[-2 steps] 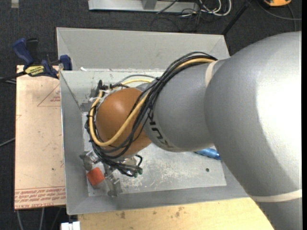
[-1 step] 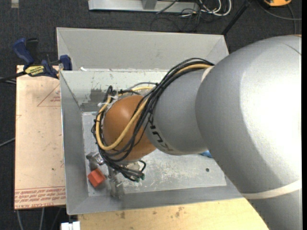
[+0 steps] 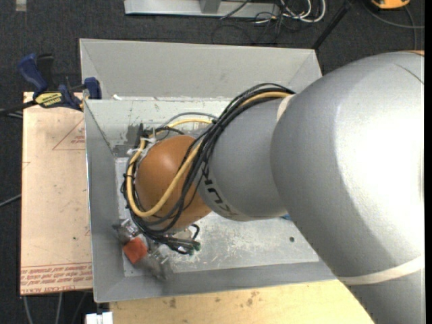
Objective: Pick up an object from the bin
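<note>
**Fig.** Approach-to-grasp step, as seen from above the bin.

- **Gripper** (image 3: 155,244): low in the bin, tucked under the orange wrist cover (image 3: 169,177). Only its greyish fingers, dark hardware and cable ends peek out below the cover's lower rim. How far open it is, or whether it has hold of anything, can't be told from here.
- **Cables** (image 3: 202,147): black and cream, looped over the cover.
- **Small red block** (image 3: 135,249): the likely target obj. It lies on the bin floor just below the cover's lower-left edge, v. close to the gripper hardware. Touching or not, can't say.
- **Greyish gripper fingers** (image 3: 159,267): also just below the cover, on either side of the red block.
- **Grey bin** (image 3: 101,201): left wall just left of the cover, near wall a little below it.
- **Arm** (image 3: 337,181): runs off to the cover's right.

**Step (my reading):** positioning over the obj.; lift not yet begun.

**Next move req.:** get the red block squarely inside the grip, close firmly, then raise straight up. Keep clear of the left wall and the corner below the cover.
</note>
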Robot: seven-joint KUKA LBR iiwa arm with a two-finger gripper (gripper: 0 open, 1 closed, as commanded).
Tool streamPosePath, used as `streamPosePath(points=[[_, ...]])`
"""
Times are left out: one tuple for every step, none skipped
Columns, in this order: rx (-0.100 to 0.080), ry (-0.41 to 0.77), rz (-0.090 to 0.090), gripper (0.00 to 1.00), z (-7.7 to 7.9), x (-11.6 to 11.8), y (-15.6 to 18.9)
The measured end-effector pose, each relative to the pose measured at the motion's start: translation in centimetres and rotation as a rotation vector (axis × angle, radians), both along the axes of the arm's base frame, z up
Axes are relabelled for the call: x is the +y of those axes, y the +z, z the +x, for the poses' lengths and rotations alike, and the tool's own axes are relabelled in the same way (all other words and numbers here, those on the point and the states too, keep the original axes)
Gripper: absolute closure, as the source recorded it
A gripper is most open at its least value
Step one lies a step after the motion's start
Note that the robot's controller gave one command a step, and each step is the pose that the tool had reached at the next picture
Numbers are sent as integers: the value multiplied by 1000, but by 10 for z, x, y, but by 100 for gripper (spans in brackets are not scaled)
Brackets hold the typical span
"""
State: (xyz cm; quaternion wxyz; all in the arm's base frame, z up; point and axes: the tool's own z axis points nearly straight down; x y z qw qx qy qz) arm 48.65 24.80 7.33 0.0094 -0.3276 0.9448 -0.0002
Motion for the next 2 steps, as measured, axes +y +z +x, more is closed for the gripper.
streamPosePath(points=[[6, 0, 0, 100, -2, 1, -1], [13, -2, -2, 100, -1, 2, 35]])
